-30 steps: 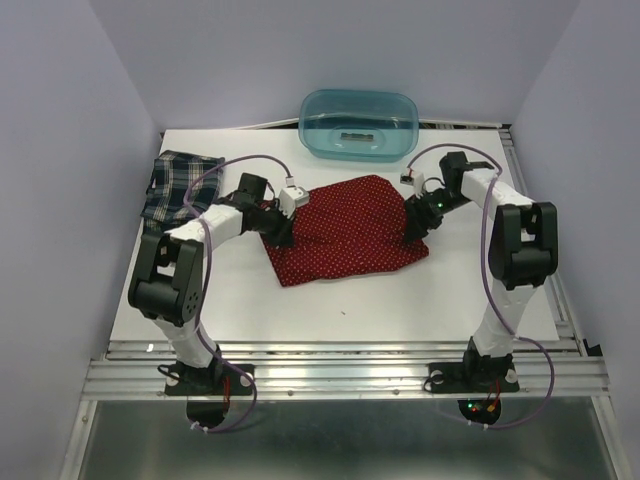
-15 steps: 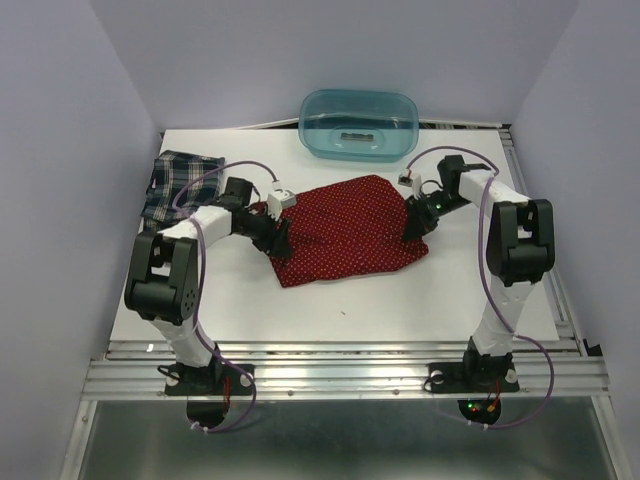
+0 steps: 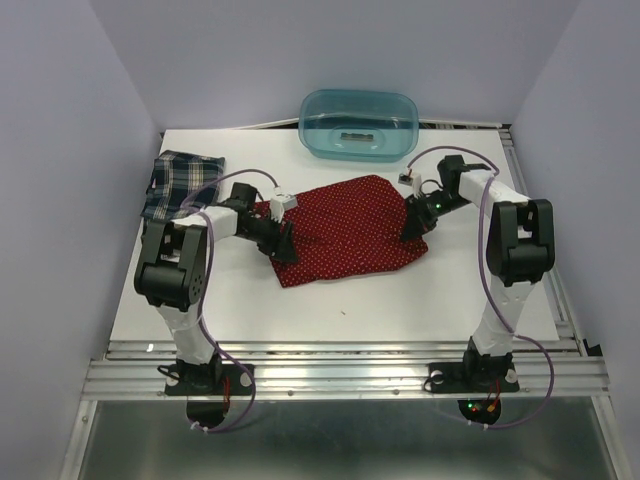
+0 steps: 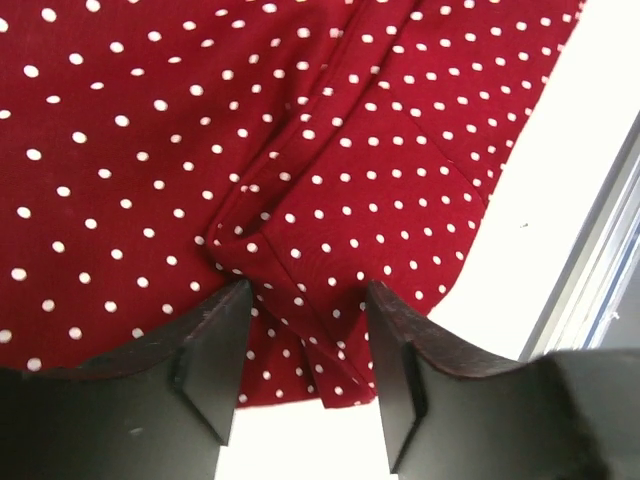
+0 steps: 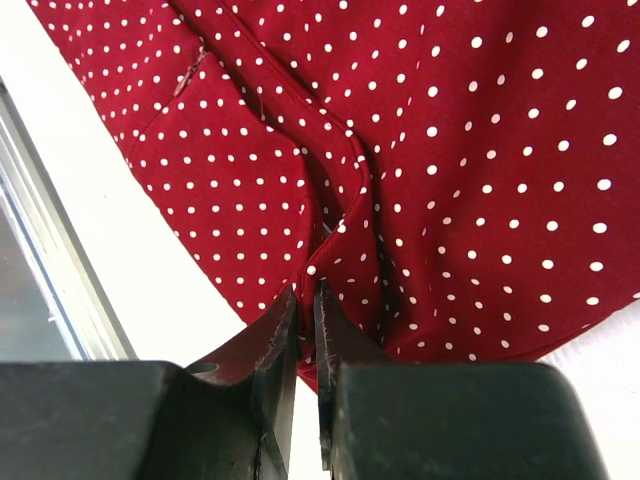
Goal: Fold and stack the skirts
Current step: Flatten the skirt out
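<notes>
Red skirt (image 3: 350, 232), soft cloth with tiny white dots, lies rumpled mid-table. Right gripper (image 5: 306, 315): black fingers pinched together on a raised fold at the skirt's right edge. Left gripper (image 4: 305, 335): fingers apart, straddling a creased ridge at the skirt's left edge. Plaid skirt (image 3: 180, 183), navy-green with pale stripes, sits folded at the far left corner, apart from the red one. Rounded translucent teal tub (image 3: 360, 122) stands far centre on the white table (image 3: 400, 300).

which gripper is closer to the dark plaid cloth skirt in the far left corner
Left. The left gripper sits at the red white-dotted cloth skirt's left edge, right of the dark plaid cloth skirt; the right gripper pinches the red skirt's far right edge.
</notes>
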{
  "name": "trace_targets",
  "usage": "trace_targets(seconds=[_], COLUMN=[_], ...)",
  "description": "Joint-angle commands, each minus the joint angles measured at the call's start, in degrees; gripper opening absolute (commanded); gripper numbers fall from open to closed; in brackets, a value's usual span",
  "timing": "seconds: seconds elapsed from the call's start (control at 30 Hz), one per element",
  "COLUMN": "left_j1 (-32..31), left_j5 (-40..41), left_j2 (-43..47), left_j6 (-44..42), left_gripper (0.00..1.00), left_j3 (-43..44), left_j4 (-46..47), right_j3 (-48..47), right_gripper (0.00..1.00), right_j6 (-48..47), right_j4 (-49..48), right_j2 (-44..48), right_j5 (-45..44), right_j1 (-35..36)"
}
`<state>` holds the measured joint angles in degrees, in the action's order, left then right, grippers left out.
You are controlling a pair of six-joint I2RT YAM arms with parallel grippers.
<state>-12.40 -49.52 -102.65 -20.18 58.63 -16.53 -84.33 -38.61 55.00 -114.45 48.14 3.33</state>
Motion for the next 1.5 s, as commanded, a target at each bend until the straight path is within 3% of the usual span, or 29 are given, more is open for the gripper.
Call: trace_targets(seconds=[0.0, 0.13, 0.27, 0.37, 0.47, 0.5, 0.57, 0.73, 0.87, 1.1, 1.37, 1.47], left_j1=[-0.1, 0.1, 0.3, 0.3, 0.3, 0.4, 0.5, 5.3, 7.0, 6.9, 6.8, 6.8], left_j5=[-2.2, -0.1, 0.9, -0.8, -2.2, -2.5, -2.7, 0.6, 7.1, 17.9, 16.6, 16.6], left_j2=[-1.3, -1.7, -0.7, -1.7, -1.9, -1.9, -0.4, 9.8, 20.3, 40.9, 63.3, 65.5], left_j6=[3.0, 6.2, 8.1, 8.4, 8.4, 8.4, 7.3, 7.9, 6.1, 4.3, 3.2, 3.5], left_gripper=[0.57, 0.54, 0.60, 0.59, 0.36, 0.18, 0.00, 0.00, 0.00, 0.00, 0.00, 0.00], left_j3=[2.7, 3.4, 2.9, 3.1, 3.1, 3.2, 4.0, 9.0, 14.7, 13.2, 10.5, 10.6], left_j4=[1.9, 3.8, 4.8, 4.8, 4.9, 4.8, 3.4, 2.6, 1.8, 6.5, 2.8, 0.4], right_j3=[-0.4, -0.9, -1.4, -1.7, -2.7, -3.1, -4.6, -9.3, -14.6, -19.6, -18.7, -17.1], right_gripper=[0.01, 0.01, 0.01, 0.01, 0.01, 0.01, 0.01, 0.01, 0.01, 0.01, 0.01, 0.01], right_j6=[2.0, 3.9, 4.2, 4.7, 5.9, 6.3, 7.6, 13.9, 22.2, 30.4, 34.7, 35.3], right_j4=[-0.6, -2.0, -1.6, -1.7, -2.0, -2.0, -2.4, -4.7, -12.6, -24.0, -23.5, -23.4], right_j2=[2.7, 4.3, 5.5, 5.6, 5.6, 5.6, 6.5, 11.3, 17.8, 31.6, 46.8, 50.1], right_j5=[2.6, 2.6, 2.0, 2.0, 2.2, 2.3, 1.9, -2.0, -8.3, -18.1, -16.0, -15.8], right_j1=[0.0, 0.0, 0.0, 0.0, 0.0, 0.0, 0.0, 0.0, 0.0, 0.0, 0.0, 0.0])
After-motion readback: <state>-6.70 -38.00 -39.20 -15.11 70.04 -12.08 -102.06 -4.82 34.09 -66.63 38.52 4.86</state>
